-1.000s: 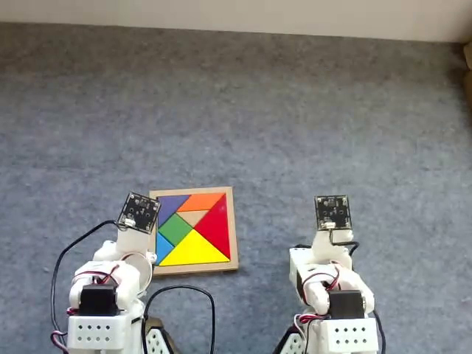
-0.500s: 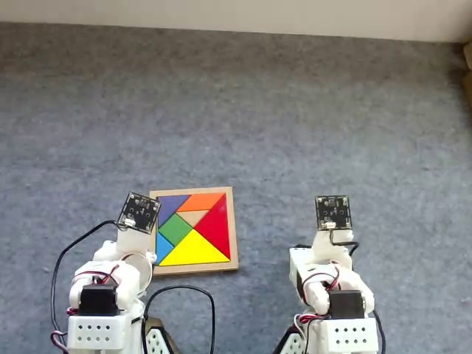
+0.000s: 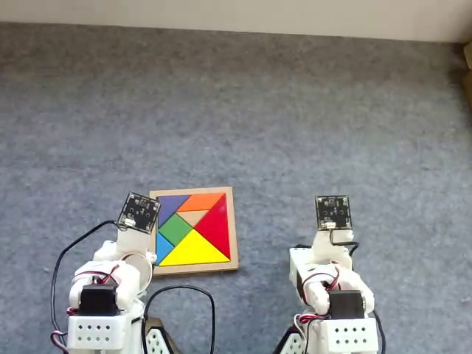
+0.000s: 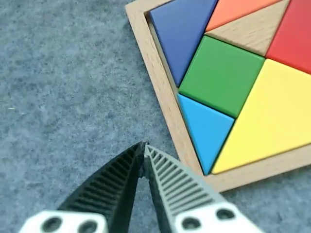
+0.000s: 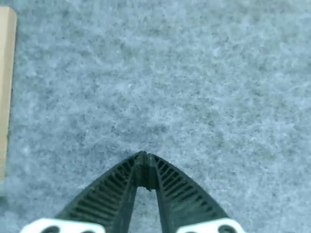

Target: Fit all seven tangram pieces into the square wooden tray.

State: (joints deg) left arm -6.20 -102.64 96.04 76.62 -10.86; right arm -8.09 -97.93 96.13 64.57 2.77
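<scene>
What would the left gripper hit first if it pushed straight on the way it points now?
Probably the carpet, just outside the tray rim. The left gripper is shut and aimed beside the wooden edge, not at the pieces, though depth is hard to judge.

The left arm (image 3: 110, 284) sits folded at seven o'clock, the right arm (image 3: 330, 276) at five; left gripper (image 4: 144, 148) and right gripper (image 5: 146, 159) pinched closed.
</scene>
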